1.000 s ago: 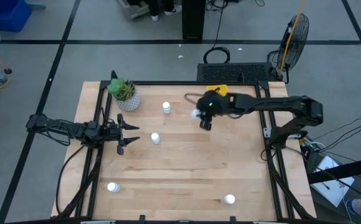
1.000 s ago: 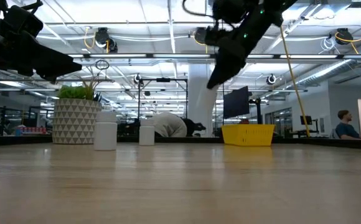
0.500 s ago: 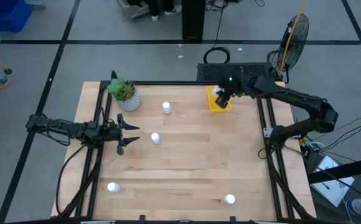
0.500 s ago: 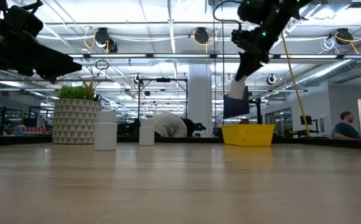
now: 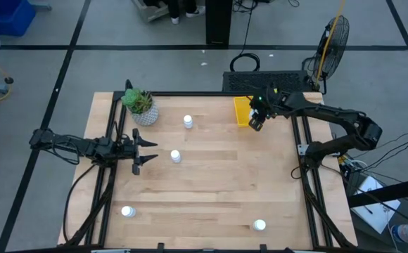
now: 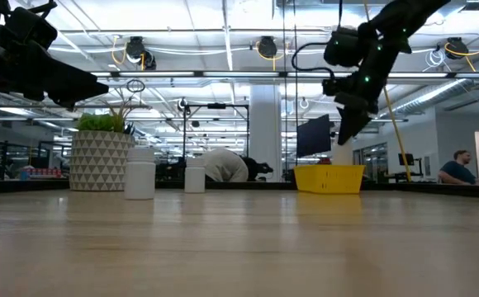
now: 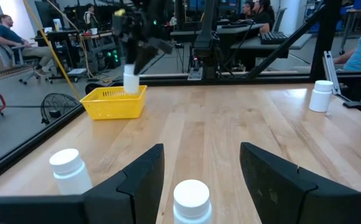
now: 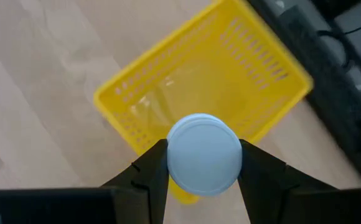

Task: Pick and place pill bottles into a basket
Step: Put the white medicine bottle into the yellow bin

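My right gripper (image 5: 255, 123) is shut on a white pill bottle (image 6: 339, 153) over the yellow basket (image 5: 241, 110) at the table's far right. The bottle's cap (image 8: 204, 154) shows between the fingers, with the basket (image 8: 230, 81) below it. My left gripper (image 5: 146, 149) is open and empty at the table's left, level above the table. One bottle (image 5: 175, 156) stands just ahead of it and shows in the left wrist view (image 7: 191, 199). Three more bottles stand on their bases on the table: one far (image 5: 188, 121), one near left (image 5: 126, 211), one near right (image 5: 259, 225). My right gripper pinches the bottle's upper end at the two sides of its cap (image 8: 169, 163) between its two fingers (image 8: 148, 171). The fingers come from above, slanting down. The bottle hangs about upright below them, its lower end (image 7: 131, 89) at the basket's rim; whether it touches the basket I cannot tell.
A white patterned pot with a green plant (image 5: 143, 107) stands at the far left corner. Black frame rails (image 5: 301, 151) run along the table's left and right sides. The bare wood in the table's middle (image 5: 225, 183) is free room.
My right gripper has carried the bottle from the table's far middle toward the right edge to over the basket, then gone down toward it. The bottle has stayed in the fingers throughout.
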You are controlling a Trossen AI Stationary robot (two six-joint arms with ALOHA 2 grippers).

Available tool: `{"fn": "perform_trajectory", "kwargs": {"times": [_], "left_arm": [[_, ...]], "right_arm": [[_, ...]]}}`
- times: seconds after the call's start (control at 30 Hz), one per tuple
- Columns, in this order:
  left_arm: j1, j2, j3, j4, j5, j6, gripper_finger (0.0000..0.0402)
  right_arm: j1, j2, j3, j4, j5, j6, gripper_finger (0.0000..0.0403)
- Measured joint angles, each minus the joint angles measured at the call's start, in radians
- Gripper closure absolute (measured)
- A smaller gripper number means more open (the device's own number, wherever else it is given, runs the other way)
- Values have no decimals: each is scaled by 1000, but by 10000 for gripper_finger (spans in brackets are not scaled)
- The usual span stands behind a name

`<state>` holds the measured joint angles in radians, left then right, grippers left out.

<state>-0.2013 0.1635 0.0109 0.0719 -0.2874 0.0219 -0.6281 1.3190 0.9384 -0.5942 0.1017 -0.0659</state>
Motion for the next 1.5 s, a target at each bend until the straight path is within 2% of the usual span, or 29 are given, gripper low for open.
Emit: {"fn": "perform_trajectory", "kwargs": {"times": [0.53,1.13,1.2,1.37,1.5], "left_arm": [[0,0,0,0,0,0,188],[0,0,0,0,0,0,188],[0,0,0,0,0,0,188],[0,0,0,0,0,0,188],[0,0,0,0,0,0,188]], "right_arm": [[0,0,-134,77,-56,53,261],[1,0,-139,82,-89,85,261],[1,0,-139,82,-89,91,240],[2,0,-139,82,-79,111,156],[2,-1,-139,107,-78,111,130]]}}
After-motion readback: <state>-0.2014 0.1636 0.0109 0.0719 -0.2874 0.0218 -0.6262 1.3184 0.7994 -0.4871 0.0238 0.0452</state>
